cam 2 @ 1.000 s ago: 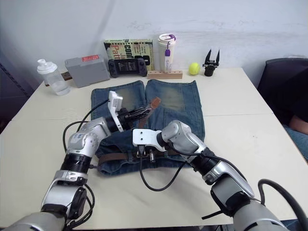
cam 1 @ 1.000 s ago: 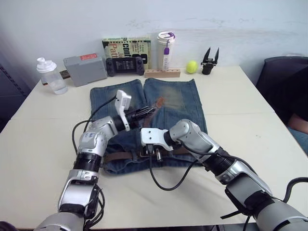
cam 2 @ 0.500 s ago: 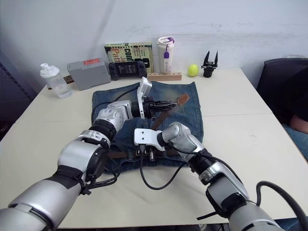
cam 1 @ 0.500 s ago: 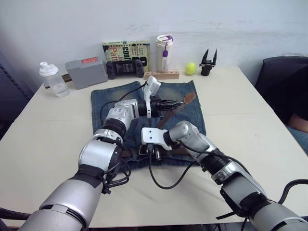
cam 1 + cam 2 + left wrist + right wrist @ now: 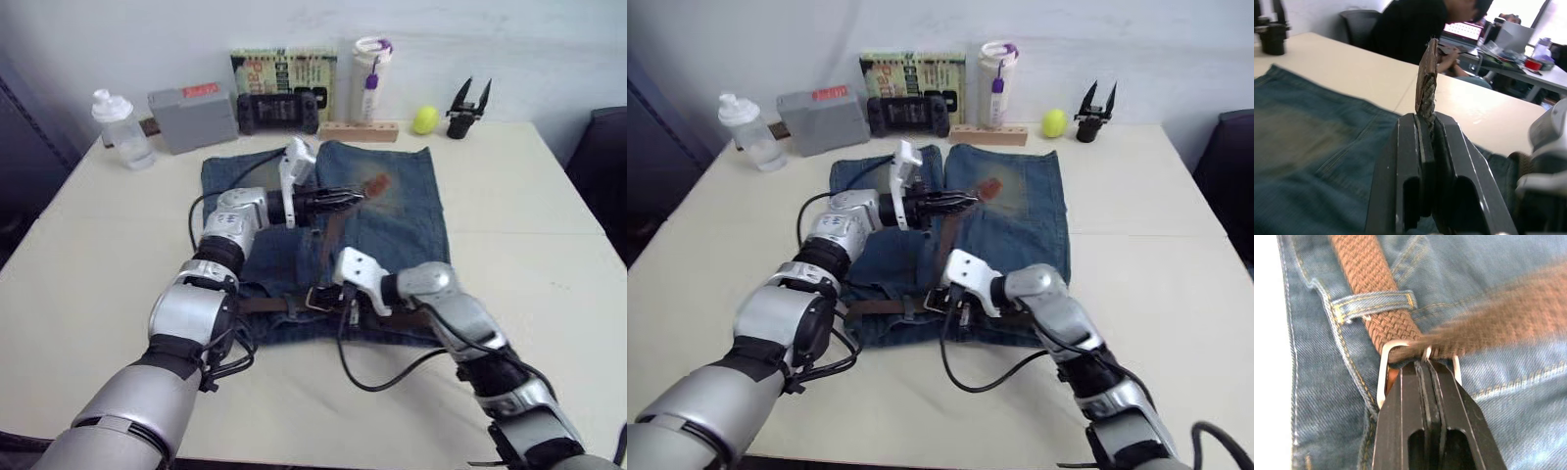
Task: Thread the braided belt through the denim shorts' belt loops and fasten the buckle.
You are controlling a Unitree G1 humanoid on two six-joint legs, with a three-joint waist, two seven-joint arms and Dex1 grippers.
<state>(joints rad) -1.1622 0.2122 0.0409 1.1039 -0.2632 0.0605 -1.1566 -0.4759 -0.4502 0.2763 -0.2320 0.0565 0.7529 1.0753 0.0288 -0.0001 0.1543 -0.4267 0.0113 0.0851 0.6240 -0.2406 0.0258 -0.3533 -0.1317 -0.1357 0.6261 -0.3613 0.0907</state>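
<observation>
The denim shorts (image 5: 402, 230) lie flat on the table, waistband toward me. The braided belt (image 5: 265, 305) runs along the waistband under a belt loop (image 5: 1374, 303) to the silver buckle (image 5: 1383, 369). My right gripper (image 5: 348, 304) is shut on the buckle at the middle of the waistband. From the buckle the belt's free end rises over the shorts to my left gripper (image 5: 355, 196), which is shut on the strap just behind its leather tip (image 5: 1427, 68). That tip (image 5: 375, 184) hangs above the right leg.
Along the table's far edge stand a clear bottle (image 5: 122, 127), a grey box (image 5: 193, 117), a book (image 5: 284, 73), a black controller (image 5: 279, 111), a tumbler (image 5: 367, 73), a wooden block (image 5: 358, 130), a tennis ball (image 5: 425, 119) and a black spare gripper (image 5: 467, 101). A person (image 5: 1415, 29) sits beyond the table.
The camera has shifted. Over the second my left gripper carried the belt's free end away from the waistband, out over the legs. My right gripper stayed on the buckle.
</observation>
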